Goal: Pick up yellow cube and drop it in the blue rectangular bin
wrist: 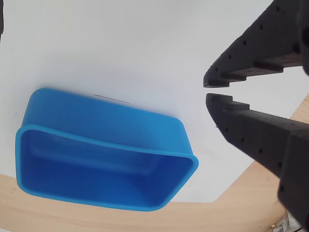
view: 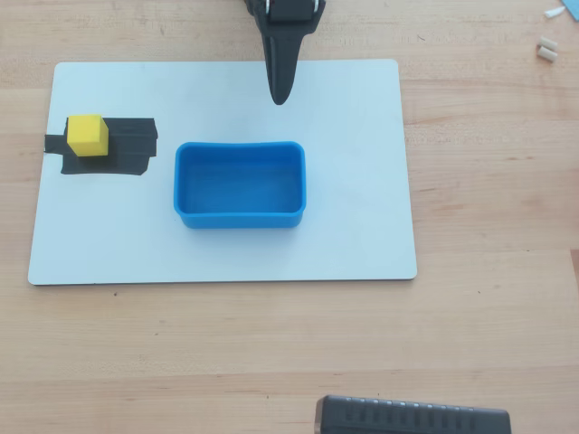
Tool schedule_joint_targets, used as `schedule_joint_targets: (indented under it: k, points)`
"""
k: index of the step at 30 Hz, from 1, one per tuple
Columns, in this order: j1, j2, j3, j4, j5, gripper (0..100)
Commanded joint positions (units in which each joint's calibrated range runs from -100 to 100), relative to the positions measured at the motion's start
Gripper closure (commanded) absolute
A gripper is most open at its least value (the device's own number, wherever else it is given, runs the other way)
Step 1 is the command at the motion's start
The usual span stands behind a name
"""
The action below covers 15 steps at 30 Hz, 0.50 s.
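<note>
Hanging over the board: your jaws (view: 280,98) sit at the far edge of the overhead view, pointing down toward the white board (view: 362,181), with nothing between them.
Jaws: you see them nearly together in the wrist view (wrist: 208,91), the tips almost touching with only a thin gap, clamped on nothing.
Yellow cube: you find the yellow cube (view: 88,135) at the left end of the board in the overhead view, resting on a black tape patch (view: 127,149), well apart from the jaws.
Blue rectangular bin: you have the blue rectangular bin (view: 239,218) near the middle of the board, right of the cube and apart from it, its long side running left to right; it looks empty in both views (wrist: 96,121).
Counter: you work on a pale wooden counter (view: 488,298) that carries the board.
Other items: you can spot small white bits (view: 546,50) at the far right corner and a dark ribbed object (view: 412,418) at the near edge.
</note>
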State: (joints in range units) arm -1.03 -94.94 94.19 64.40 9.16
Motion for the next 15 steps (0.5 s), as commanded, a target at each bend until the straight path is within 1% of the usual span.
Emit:
schedule_joint_targets:
  k: [1,12,15]
  points:
    - [2.0,-1.3,0.1,0.5,0.1,100]
    - [2.1,-1.3,-0.1,1.1,0.4,100]
    - [5.5,-1.3,-2.4,1.2,1.8,100]
